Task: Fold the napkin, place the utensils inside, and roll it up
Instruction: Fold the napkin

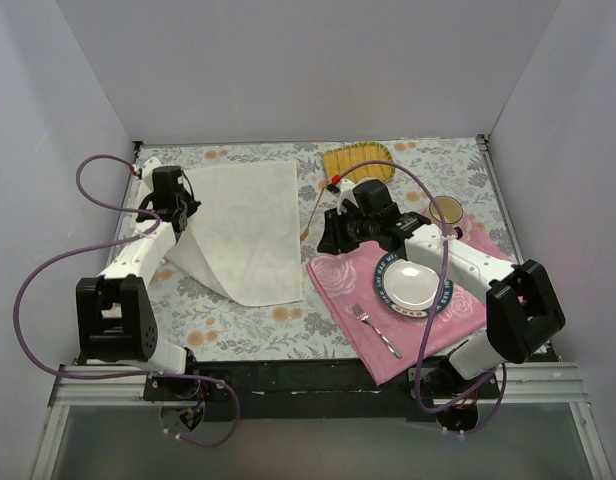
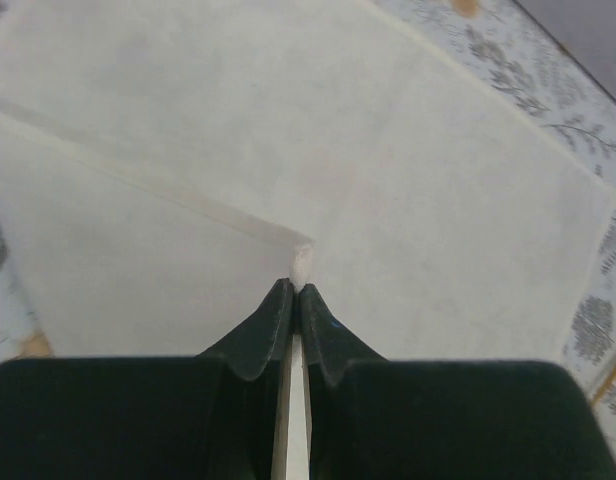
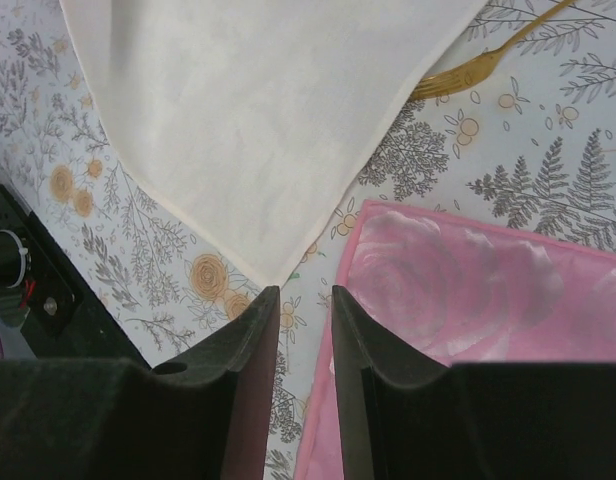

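Observation:
The cream-white napkin (image 1: 250, 232) lies spread on the floral table at centre-left, and its left side is lifted off the surface. My left gripper (image 1: 189, 213) is shut on a napkin corner; in the left wrist view the fingertips (image 2: 295, 285) pinch that corner above the rest of the cloth (image 2: 418, 180). My right gripper (image 1: 324, 240) is open and empty, hovering just past the napkin's near right corner (image 3: 248, 110), at the edge of the pink mat. A slim gold fork (image 3: 478, 65) lies beside the napkin's right edge, its tines partly under the cloth; it also shows in the top view (image 1: 313, 212).
The pink rose-patterned placemat (image 1: 353, 300) at right carries a blue-rimmed plate (image 1: 413, 285) and a silver fork (image 1: 374, 328). A yellow ribbed mat (image 1: 358, 160) lies at the back. A small gold-rimmed cup sits behind the plate. White walls enclose the table.

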`<state>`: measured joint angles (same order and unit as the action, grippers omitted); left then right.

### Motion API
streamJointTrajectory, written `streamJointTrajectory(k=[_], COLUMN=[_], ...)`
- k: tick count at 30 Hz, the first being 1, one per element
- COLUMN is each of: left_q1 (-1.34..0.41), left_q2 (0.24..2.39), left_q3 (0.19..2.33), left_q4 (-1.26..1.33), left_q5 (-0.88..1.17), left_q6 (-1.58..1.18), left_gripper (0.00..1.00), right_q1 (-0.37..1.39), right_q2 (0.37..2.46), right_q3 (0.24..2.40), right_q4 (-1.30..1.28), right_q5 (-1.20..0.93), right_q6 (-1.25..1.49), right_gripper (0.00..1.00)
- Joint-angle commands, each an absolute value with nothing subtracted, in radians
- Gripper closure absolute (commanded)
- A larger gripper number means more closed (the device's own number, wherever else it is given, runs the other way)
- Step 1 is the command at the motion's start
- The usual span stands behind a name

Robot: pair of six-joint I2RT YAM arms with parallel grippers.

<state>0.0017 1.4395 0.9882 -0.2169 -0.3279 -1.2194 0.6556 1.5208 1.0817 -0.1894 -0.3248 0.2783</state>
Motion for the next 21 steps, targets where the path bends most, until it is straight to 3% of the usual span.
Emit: streamJointTrajectory(k=[1, 11, 21], left_q1=[-0.02, -0.08, -0.143], left_q2=[1.544, 1.778, 1.933], left_q3=[1.091, 1.291, 1.463], left_q4=[-0.083, -0.046, -0.035], left_q5=[-0.066, 0.074, 0.063], left_q6=[-1.144, -1.128, -1.112], left_gripper=[1.0, 1.0, 1.0], right_q1=[0.629, 0.58, 0.529], right_q2=[1.456, 1.404, 1.448], right_q3=[1.043, 1.008, 1.04], right_q4=[-0.224, -0.229, -0.199], right_q5=[-0.287, -0.275, -0.319], right_q6=[0.282, 0.27, 0.247], right_gripper=[0.65, 0.64, 0.64])
